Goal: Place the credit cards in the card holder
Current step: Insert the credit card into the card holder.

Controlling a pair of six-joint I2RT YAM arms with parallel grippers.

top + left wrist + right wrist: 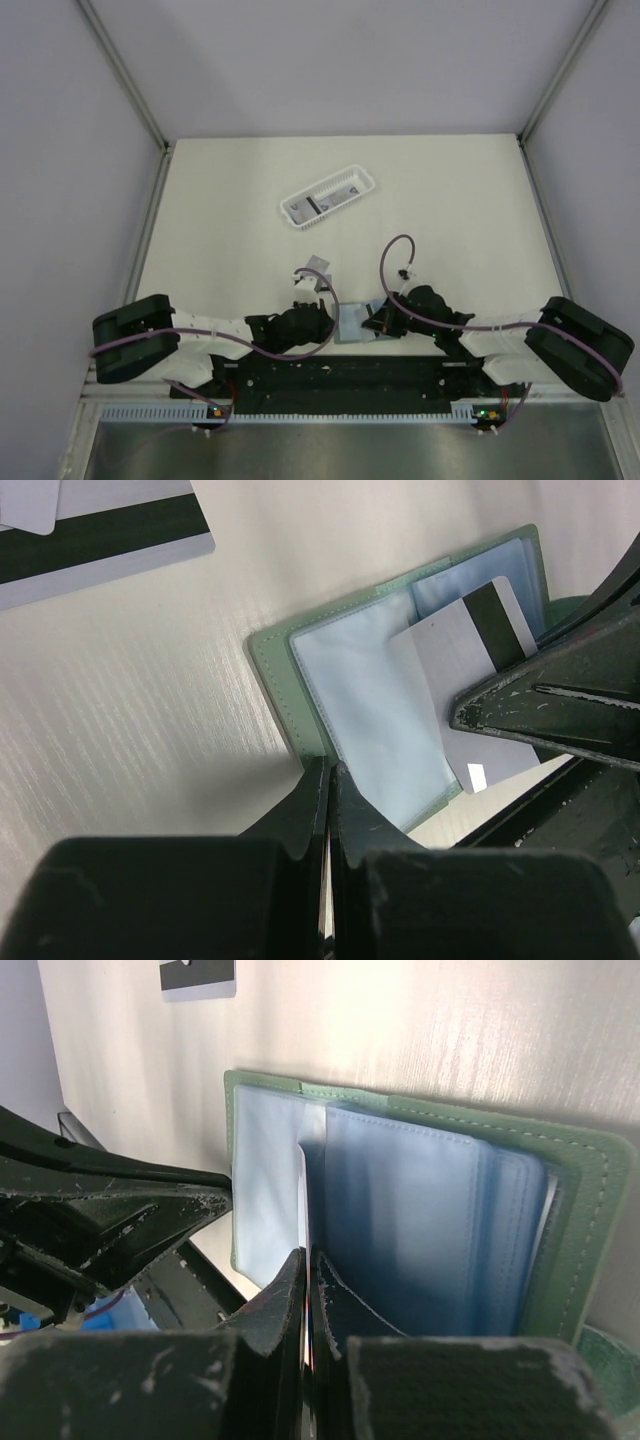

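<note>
Top external view: my left claw, fingers pressed together, touches the left edge of the open card holder. My right claw clamps a credit card over its pockets. Beyond lie two loose cards, a white basket and wide table.

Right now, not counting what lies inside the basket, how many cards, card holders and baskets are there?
cards: 3 (held card in the right fingers, striped card lying loose, top card overlapping it)
card holder: 1
basket: 1
total: 5
</note>
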